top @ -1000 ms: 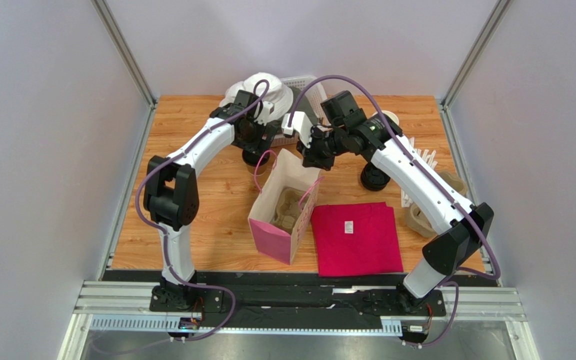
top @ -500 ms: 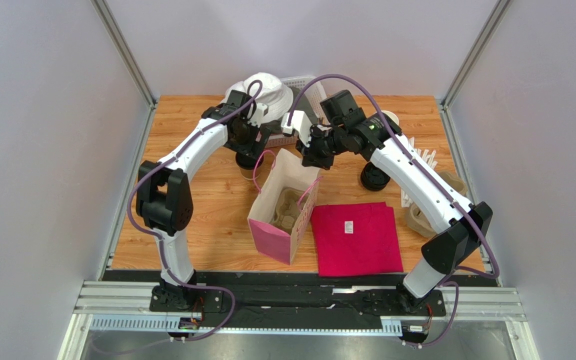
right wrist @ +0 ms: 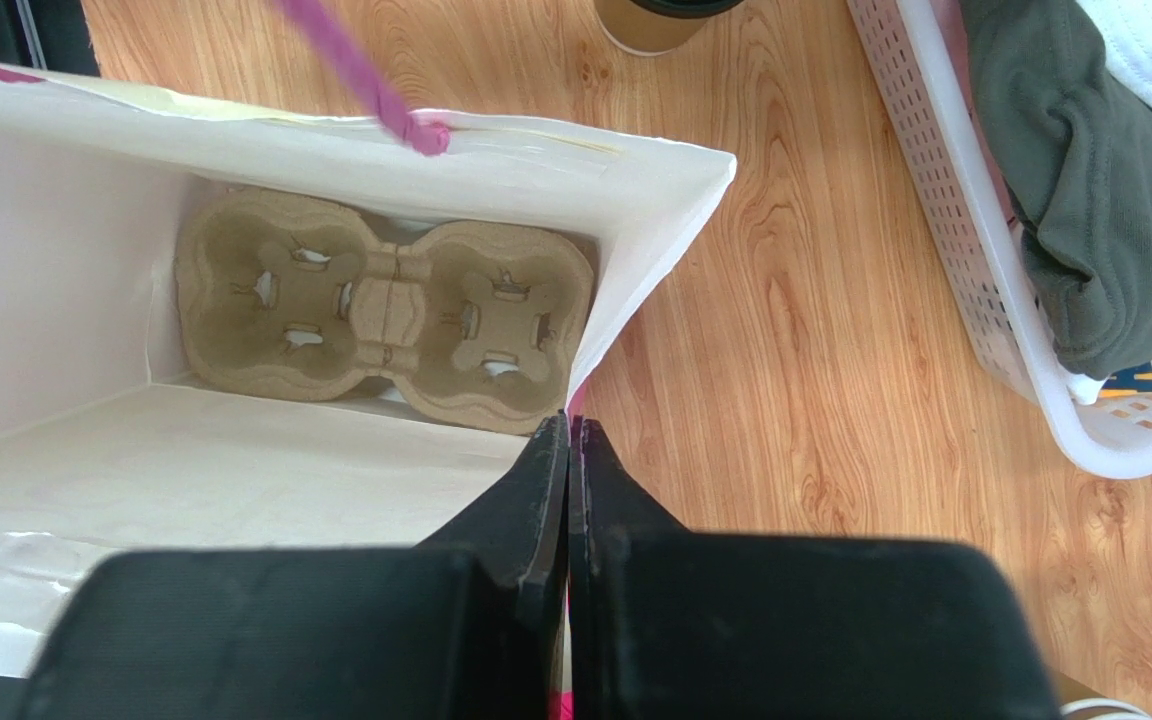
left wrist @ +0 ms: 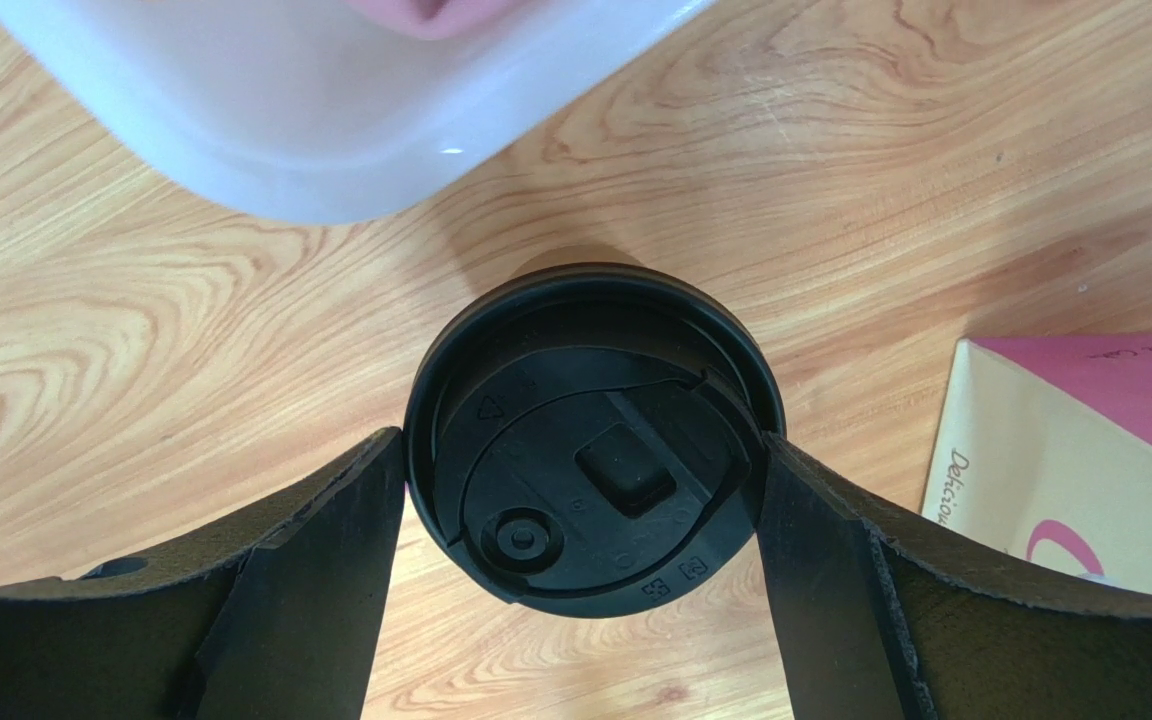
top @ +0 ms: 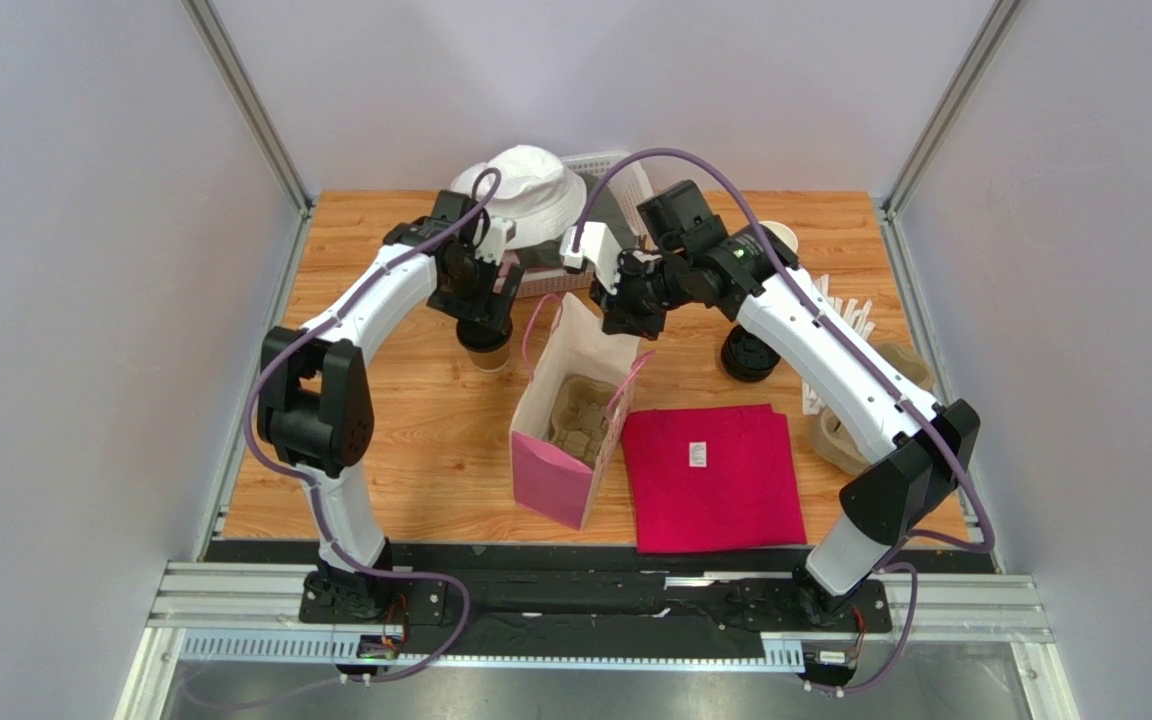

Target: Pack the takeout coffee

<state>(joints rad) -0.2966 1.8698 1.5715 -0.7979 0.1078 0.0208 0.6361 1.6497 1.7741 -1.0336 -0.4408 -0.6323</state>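
Wood-grain desk (left wrist: pixel 162 345) fills the left wrist view, and on it stands one takeout coffee (left wrist: pixel 590 435), seen from straight above. Its round black plastic lid has a raised sip tab and a small circular boss. The overhead view adds the tan paper wall below the lid and places the cup just left of the paper bag, on the far half of the desk.

The left gripper (top: pixel 482 315) is spread wide, one finger (left wrist: pixel 312 585) against each side of the lid rim, clasping the cup.

One paper bag (right wrist: pixel 237 465), pink outside and white inside, stands open beside the cup. The right gripper (right wrist: pixel 567 443) is fully closed, pinching the bag's top edge near a corner. The right wrist and overhead views look into the bag: one moulded pulp carrier (right wrist: pixel 387 308) lies flat on the bottom with two wells showing. A purple cord handle (right wrist: pixel 364 90) crosses the far wall.

One white perforated basket (right wrist: pixel 988 300) holds a dark cloth (right wrist: pixel 1078 195). The overhead view shows a white hat (top: pixel 530 180) and a flat magenta sheet (top: pixel 713 477).
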